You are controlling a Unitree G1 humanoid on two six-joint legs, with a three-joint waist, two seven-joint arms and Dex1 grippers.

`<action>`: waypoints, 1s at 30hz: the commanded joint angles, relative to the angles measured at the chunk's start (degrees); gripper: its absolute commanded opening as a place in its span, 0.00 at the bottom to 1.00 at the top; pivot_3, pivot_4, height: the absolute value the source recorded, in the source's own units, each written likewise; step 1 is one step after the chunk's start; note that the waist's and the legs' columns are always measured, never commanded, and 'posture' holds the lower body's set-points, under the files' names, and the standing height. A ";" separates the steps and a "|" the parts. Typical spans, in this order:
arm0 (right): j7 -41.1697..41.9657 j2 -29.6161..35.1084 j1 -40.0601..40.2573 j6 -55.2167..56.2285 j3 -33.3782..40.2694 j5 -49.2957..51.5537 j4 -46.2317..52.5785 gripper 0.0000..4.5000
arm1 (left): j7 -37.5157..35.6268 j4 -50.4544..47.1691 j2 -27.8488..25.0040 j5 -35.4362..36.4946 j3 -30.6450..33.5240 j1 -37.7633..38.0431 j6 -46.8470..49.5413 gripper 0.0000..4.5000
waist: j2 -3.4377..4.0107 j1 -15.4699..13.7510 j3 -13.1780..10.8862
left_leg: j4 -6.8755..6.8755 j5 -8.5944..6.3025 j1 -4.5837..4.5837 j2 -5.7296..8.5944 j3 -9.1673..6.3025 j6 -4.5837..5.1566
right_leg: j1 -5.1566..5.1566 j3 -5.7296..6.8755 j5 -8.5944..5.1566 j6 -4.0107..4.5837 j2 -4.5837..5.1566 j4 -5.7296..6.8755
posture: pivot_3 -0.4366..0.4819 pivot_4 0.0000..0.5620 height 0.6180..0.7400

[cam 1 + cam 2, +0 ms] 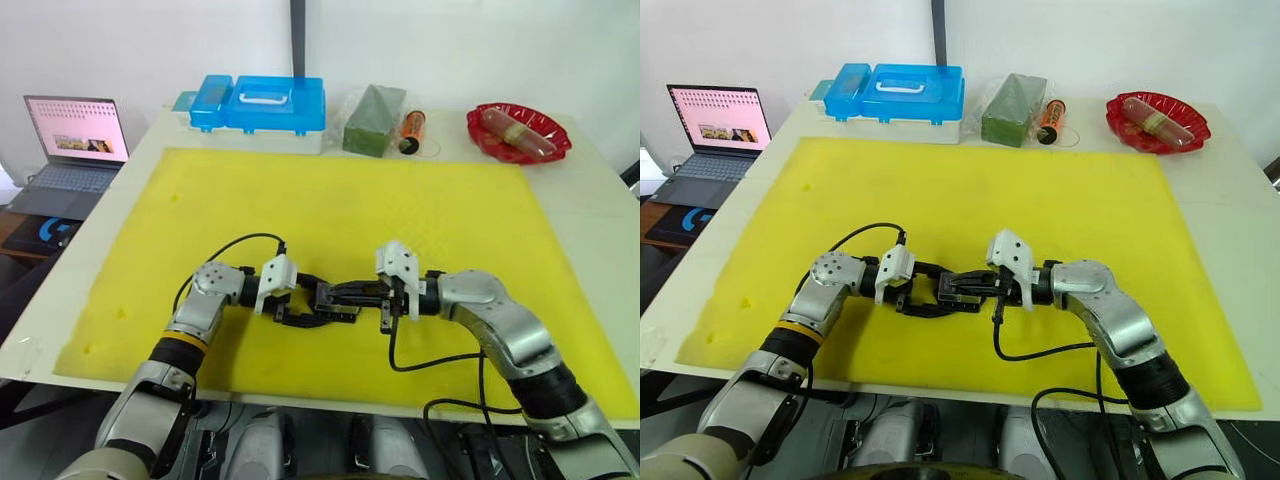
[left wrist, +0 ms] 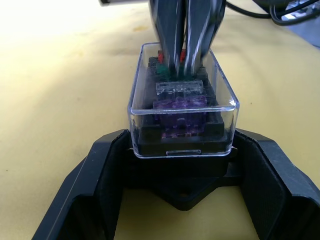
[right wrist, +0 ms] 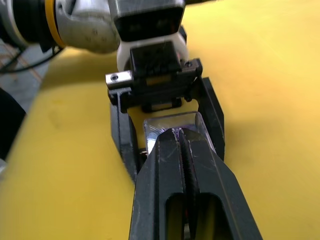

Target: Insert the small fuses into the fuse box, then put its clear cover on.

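The black fuse box (image 2: 180, 142) sits on the yellow mat (image 1: 420, 200) between my two arms. The clear cover (image 2: 150, 85) is over it. Through the cover I see a pinkish-purple fuse (image 2: 180, 106), a pale one (image 2: 180, 88), a green one (image 2: 162, 69) and a red one (image 2: 160, 53) in the slots. My left gripper (image 2: 182, 139) clasps the box from both sides near its base. My right gripper (image 3: 178, 134) is shut, its fingers pressed together, with the tips resting on top of the cover (image 3: 161, 125). In the head view the two grippers meet at the box (image 1: 335, 298).
At the table's far edge stand a blue plastic case (image 1: 262, 104), a green block (image 1: 375, 120), an orange cylinder (image 1: 412, 127) and a red plate (image 1: 518, 133) with food. A laptop (image 1: 75, 140) sits off the table's left side. Black cables loop from both wrists.
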State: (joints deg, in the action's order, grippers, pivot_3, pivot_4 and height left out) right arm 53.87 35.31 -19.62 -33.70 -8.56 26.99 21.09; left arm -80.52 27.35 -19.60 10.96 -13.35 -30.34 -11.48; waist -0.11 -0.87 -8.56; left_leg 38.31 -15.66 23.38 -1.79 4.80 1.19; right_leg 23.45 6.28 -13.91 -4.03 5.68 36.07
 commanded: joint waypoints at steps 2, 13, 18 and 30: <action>-0.58 7.68 2.18 -3.68 11.63 4.37 9.59 0.11 | -0.54 0.27 0.27 0.04 -0.76 0.06 -0.10 0.63 | -0.04 -0.22 0.00 | -0.01 0.00 0.01 0.00 -0.02 0.00 | -0.02 0.02 0.00 0.00 0.01 -0.04 | 0.48 0.27 1.00; 3.29 17.22 16.37 9.38 20.27 -3.10 3.52 0.86 | -0.09 -6.55 -8.43 3.89 4.98 3.39 5.91 1.00 | -0.11 0.75 -0.05 | -0.07 -0.02 -0.02 -0.07 0.03 0.02 | 0.04 -0.01 -0.01 0.01 -0.09 -0.05 | 0.48 0.27 1.00; -0.66 15.52 19.29 12.14 24.54 -5.18 0.94 1.00 | 3.91 -11.57 -16.78 8.41 14.64 7.54 9.62 1.00 | -0.09 0.49 -0.12 | -0.10 -0.01 -0.03 -0.13 -0.01 0.01 | 0.10 0.00 -0.08 0.12 -0.12 0.05 | 0.48 0.27 1.00; -4.42 12.07 19.45 17.22 28.11 -6.31 -7.95 1.00 | 22.51 -10.07 -19.93 3.86 21.66 5.09 11.11 1.00 | -0.09 -1.21 -0.20 | -0.07 0.00 -0.01 -0.03 0.09 -0.02 | 0.04 -0.01 -0.07 0.07 -0.04 -0.04 | 0.48 0.27 1.00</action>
State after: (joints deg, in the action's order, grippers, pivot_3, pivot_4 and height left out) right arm 49.82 47.41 0.32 -17.84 18.48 20.44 12.15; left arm -58.97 17.87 -39.36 15.16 7.87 -24.03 0.73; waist -0.20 -2.08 -8.76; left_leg 38.23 -15.66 23.37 -1.83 4.89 1.16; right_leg 23.50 6.27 -13.98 -3.96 5.62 36.05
